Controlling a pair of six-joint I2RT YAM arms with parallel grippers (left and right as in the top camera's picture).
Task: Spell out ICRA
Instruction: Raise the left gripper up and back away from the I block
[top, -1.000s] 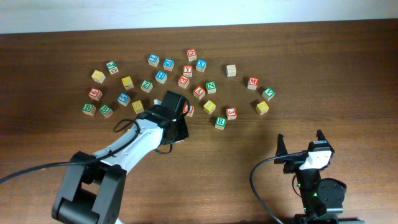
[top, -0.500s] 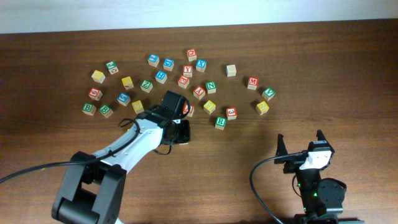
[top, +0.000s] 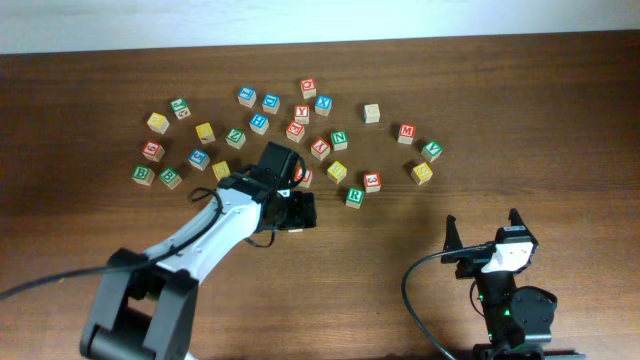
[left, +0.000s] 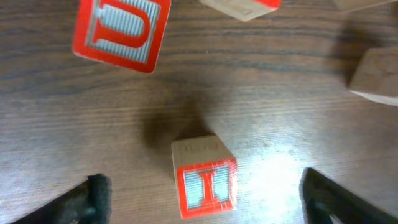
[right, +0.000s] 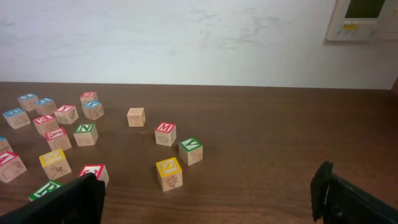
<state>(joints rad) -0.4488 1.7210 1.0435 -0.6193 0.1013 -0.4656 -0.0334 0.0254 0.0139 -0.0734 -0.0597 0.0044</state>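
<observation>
The small wooden cube with a red I (left: 205, 186) sits on the brown wooden table (left: 280, 106), near a red-bordered U cube (left: 121, 31). The left gripper (left: 204, 198) straddles it, jaws wide and clear of its sides (a second ago they were much narrower). The right gripper (right: 208, 200) gapes wide, empty

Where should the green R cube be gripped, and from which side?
From straight above, closing on two opposite side faces of the green R cube. It sits flat, letter up, on the cluster's near edge; the red 3 cube stands close off one far corner, so keep fingers clear there.
</observation>
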